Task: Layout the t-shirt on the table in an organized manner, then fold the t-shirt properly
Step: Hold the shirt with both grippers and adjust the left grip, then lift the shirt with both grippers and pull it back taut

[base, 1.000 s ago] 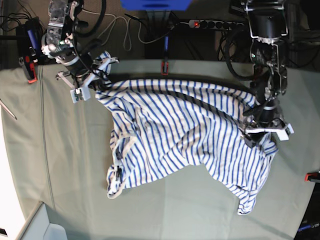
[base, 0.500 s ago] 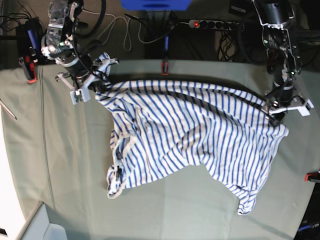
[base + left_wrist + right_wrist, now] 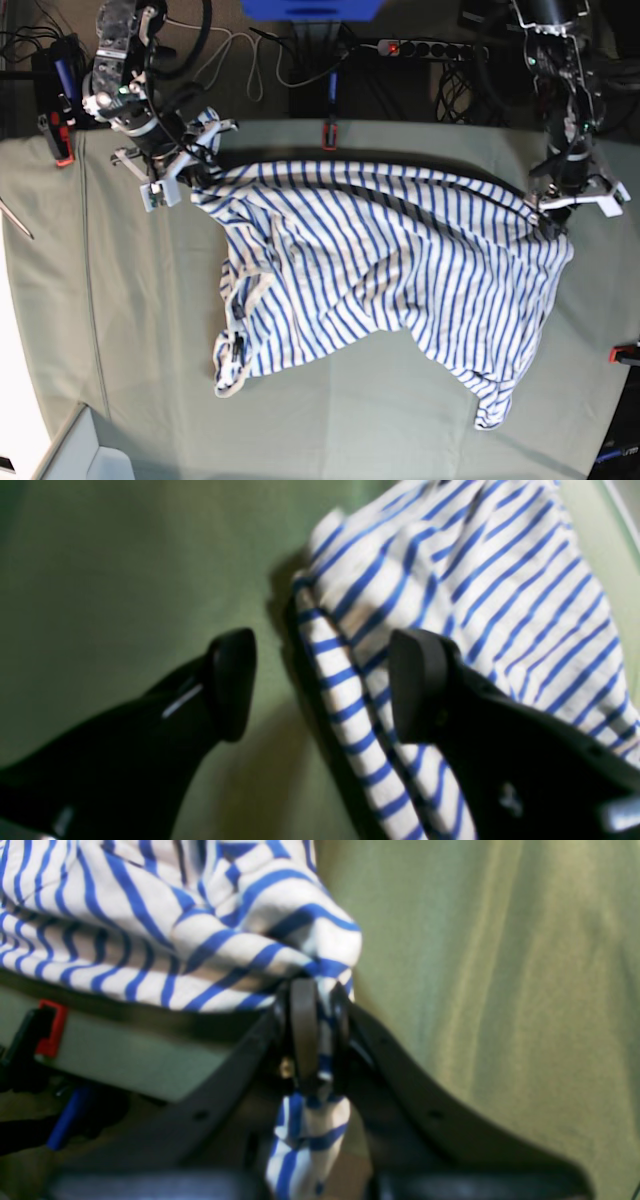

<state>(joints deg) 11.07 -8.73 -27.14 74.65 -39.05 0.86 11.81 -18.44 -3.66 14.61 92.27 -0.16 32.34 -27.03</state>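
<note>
Grey-green surface (image 3: 120,330) is carrying the striped t-shirt (image 3: 380,280), lying rumpled across its middle. My right end effector (image 3: 320,1035) is clamping one corner; my left end effector (image 3: 320,685) is standing wide, empty, astride the hem. Spreading is underway; next, regrasping the hem.

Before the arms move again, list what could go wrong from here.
1. The right gripper is shut on a small bunch of the t-shirt; a hard pull might slip it free or drag the whole shirt sideways.
2. The left gripper is open astride the shirt's edge; closing here might pinch the table cloth too.
3. The shirt lies crumpled, so folding now would likely trap creases.
</note>
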